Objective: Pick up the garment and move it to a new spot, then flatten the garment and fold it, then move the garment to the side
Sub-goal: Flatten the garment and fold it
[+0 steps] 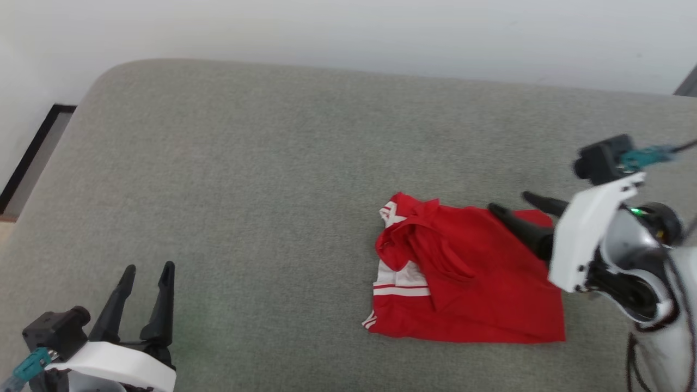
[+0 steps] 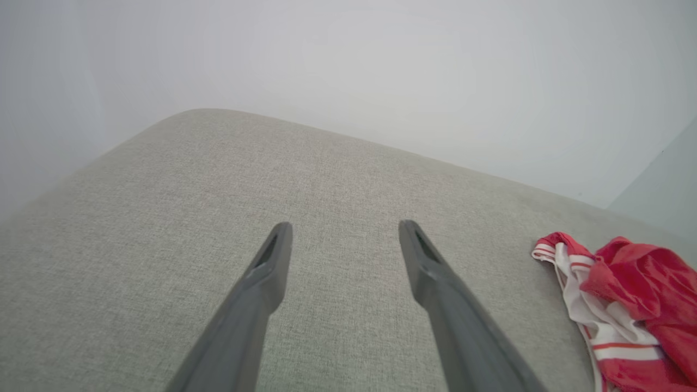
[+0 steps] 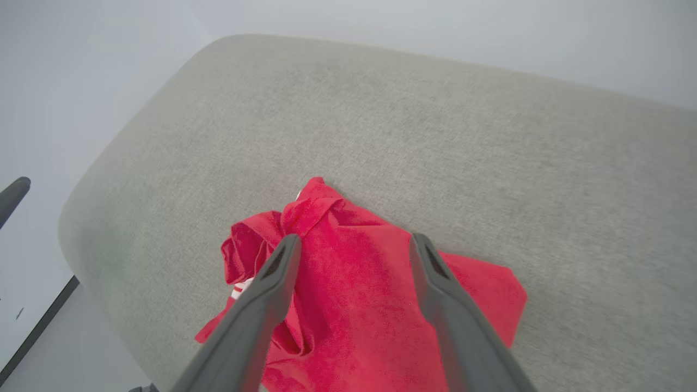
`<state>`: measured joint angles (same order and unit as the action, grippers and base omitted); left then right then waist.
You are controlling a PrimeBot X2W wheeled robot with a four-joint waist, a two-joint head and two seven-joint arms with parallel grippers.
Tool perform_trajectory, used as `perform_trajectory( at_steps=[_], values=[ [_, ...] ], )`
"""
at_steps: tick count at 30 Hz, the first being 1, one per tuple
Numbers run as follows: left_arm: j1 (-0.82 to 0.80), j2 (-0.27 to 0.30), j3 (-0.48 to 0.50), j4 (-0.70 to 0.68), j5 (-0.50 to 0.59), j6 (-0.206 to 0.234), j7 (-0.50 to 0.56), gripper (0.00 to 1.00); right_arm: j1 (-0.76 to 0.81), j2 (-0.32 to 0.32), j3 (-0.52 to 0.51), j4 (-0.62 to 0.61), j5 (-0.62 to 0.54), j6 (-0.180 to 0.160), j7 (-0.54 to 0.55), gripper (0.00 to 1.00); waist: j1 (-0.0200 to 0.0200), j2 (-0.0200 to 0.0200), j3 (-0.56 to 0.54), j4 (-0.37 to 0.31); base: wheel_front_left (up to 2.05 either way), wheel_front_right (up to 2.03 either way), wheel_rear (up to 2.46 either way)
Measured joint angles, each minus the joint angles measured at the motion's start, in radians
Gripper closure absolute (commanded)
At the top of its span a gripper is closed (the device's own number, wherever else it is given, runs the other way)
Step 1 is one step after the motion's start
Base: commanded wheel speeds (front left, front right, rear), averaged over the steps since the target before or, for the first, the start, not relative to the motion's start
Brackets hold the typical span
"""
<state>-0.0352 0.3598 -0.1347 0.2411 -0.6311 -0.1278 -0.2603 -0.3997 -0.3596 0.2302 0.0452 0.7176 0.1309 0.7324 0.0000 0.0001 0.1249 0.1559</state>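
The garment (image 1: 468,277), red with white striped trim, lies loosely folded on the grey cushion, right of the middle. Its left part is bunched, with a white sleeve showing. My right gripper (image 1: 509,202) hovers open over the garment's upper right corner, fingers pointing left. In the right wrist view the garment (image 3: 359,283) lies under the spread fingers of my right gripper (image 3: 354,245), nothing between them. My left gripper (image 1: 148,269) stands open at the lower left, far from the cloth. In the left wrist view my left gripper (image 2: 343,231) is over bare cushion, with the garment (image 2: 626,305) at the right edge.
The grey upholstered cushion (image 1: 245,179) has a rounded far-left corner. A pale wall (image 1: 348,32) rises behind it. Beyond the cushion's left side lies floor with a dark skirting strip (image 1: 32,147).
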Motion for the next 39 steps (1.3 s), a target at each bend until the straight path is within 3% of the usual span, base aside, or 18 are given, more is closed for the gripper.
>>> perform_trajectory(
  at_steps=[8,18,31,39],
  values=[
    [0.035,0.011,0.037,-0.009,0.014,0.000,0.000,0.00,0.132,-0.003,-0.139,-0.069,-0.032,0.000,-0.119,0.00,0.0000,0.0000,-0.039,-0.057,0.00,0.00,0.00],
    [0.097,0.019,0.076,-0.030,0.047,0.000,0.000,0.00,0.297,0.000,-0.215,-0.079,-0.086,0.000,-0.366,0.00,-0.0001,0.0000,-0.100,-0.116,0.00,0.00,0.00],
    [0.167,-0.008,0.136,-0.056,0.142,0.000,-0.001,0.00,0.434,-0.031,-0.185,0.069,-0.167,0.000,-0.790,0.00,0.0000,0.0000,-0.165,-0.152,0.00,0.00,0.00],
    [0.185,-0.013,0.146,-0.068,0.148,0.000,-0.001,0.00,0.445,-0.027,-0.139,0.174,-0.161,0.000,-0.889,0.00,0.0000,0.0000,-0.181,-0.156,0.00,0.00,0.00]
  ],
)
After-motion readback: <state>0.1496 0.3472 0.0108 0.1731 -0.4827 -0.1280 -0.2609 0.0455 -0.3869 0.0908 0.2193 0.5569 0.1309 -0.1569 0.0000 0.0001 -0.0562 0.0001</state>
